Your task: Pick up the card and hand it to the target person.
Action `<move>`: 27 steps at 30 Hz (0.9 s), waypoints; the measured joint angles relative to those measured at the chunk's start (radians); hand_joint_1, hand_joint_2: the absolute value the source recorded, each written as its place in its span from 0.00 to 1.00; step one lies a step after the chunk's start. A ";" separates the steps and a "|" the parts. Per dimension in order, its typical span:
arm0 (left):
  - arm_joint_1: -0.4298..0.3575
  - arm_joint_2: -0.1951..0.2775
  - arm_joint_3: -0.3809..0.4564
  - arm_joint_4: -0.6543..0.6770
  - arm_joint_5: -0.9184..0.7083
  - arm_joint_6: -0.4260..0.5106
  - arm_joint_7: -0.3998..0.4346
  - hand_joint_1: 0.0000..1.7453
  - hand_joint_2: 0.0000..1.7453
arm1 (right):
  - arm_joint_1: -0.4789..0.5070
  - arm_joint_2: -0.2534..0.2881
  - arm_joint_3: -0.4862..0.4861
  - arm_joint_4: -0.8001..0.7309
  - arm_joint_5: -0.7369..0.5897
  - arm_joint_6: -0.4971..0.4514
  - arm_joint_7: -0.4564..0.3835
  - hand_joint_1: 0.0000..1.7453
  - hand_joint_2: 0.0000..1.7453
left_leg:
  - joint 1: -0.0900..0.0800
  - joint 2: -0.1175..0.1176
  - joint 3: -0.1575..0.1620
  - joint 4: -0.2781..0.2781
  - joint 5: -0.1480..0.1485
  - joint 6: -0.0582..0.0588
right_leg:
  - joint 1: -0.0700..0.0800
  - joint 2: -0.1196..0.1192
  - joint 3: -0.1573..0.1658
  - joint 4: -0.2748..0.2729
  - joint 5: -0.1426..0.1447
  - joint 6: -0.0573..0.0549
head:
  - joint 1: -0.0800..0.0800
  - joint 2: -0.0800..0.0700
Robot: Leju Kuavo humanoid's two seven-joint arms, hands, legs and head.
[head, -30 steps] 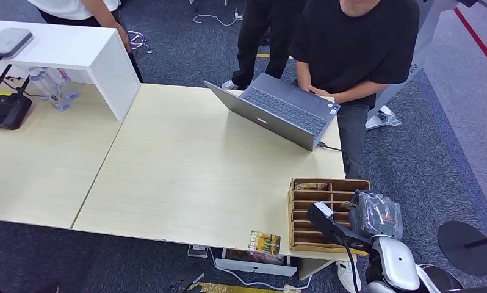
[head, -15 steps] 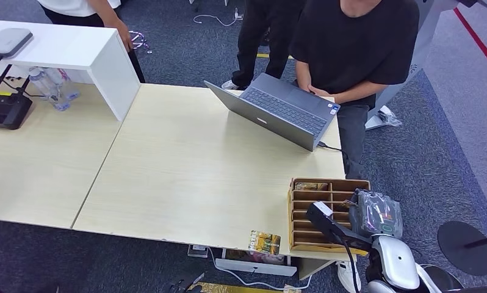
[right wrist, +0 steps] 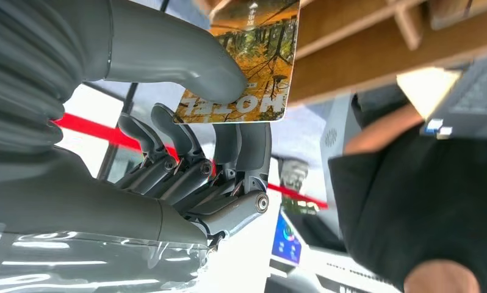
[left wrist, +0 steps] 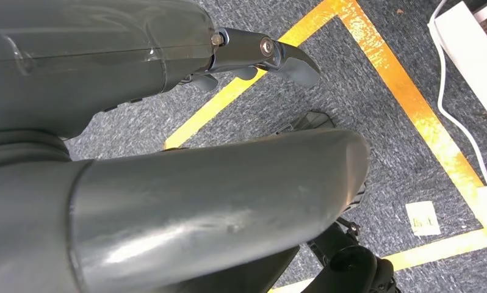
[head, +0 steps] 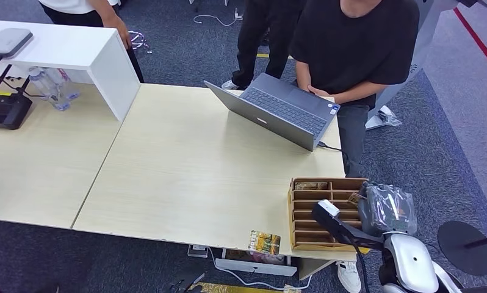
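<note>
Already your right hand (right wrist: 186, 152) pinches the card (right wrist: 244, 61) by one short edge just beside the wooden organizer (head: 326, 210): thin, stiff, probably slick, so grip flat faces; left hand (left wrist: 168, 171) state unclear.

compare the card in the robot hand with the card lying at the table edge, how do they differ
The held card is pinched under the thumb of the right robot hand, beside the wooden rack; the loose card is untouched. The held card is lifted off any surface; the loose card lies flat at the table near edge, left of the rack. Both show similar orange-brown printed artwork.
</note>
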 joint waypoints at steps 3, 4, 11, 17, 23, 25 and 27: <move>0.001 0.000 0.000 0.000 0.000 0.000 -0.002 0.00 0.00 | -0.008 -0.027 -0.015 -0.073 0.001 0.042 0.000 0.88 1.00 | 0.000 0.000 0.000 0.000 0.000 0.000 | 0.000 0.000 0.000 0.000 0.000 0.000 | 0.000 0.000; 0.001 0.000 0.000 0.000 0.000 0.000 -0.002 0.00 0.00 | -0.010 -0.034 -0.020 -0.097 0.002 0.052 0.000 0.88 1.00 | 0.000 0.000 0.000 0.000 0.000 0.000 | 0.000 0.000 0.000 0.000 0.000 0.000 | 0.000 0.000; 0.001 0.000 0.000 0.000 0.000 0.000 -0.003 0.00 0.00 | -0.028 -0.075 -0.038 -0.235 0.004 0.104 0.000 0.86 1.00 | 0.000 0.000 0.000 0.000 0.000 0.000 | 0.000 0.000 0.000 0.000 0.000 0.000 | 0.000 0.000; 0.001 0.000 0.000 0.000 0.000 0.000 -0.002 0.00 0.00 | -0.051 -0.094 -0.053 -0.307 0.007 0.117 0.000 0.85 1.00 | 0.000 0.000 0.000 0.000 0.000 0.000 | 0.000 0.000 0.000 0.000 0.000 0.000 | 0.000 0.000; 0.000 0.000 0.000 0.000 -0.006 -0.001 0.002 0.00 0.00 | -0.077 -0.106 -0.063 -0.329 -0.007 0.112 -0.001 0.88 1.00 | 0.000 0.000 0.000 0.000 0.000 0.000 | 0.000 0.000 0.000 0.000 0.000 0.000 | 0.000 0.000; -0.001 0.000 0.000 0.000 -0.009 -0.002 0.003 0.00 0.00 | -0.088 -0.107 -0.066 -0.329 -0.013 0.104 -0.001 0.88 1.00 | 0.000 0.000 0.000 0.000 0.000 0.000 | 0.000 0.000 0.000 0.000 0.000 0.000 | 0.000 0.000; -0.002 0.000 0.000 0.000 -0.012 -0.003 0.005 0.00 0.00 | -0.099 -0.108 -0.068 -0.328 -0.020 0.098 -0.001 0.87 1.00 | 0.000 0.000 0.000 0.000 0.000 0.000 | 0.000 0.000 0.000 0.000 0.000 0.000 | 0.000 0.000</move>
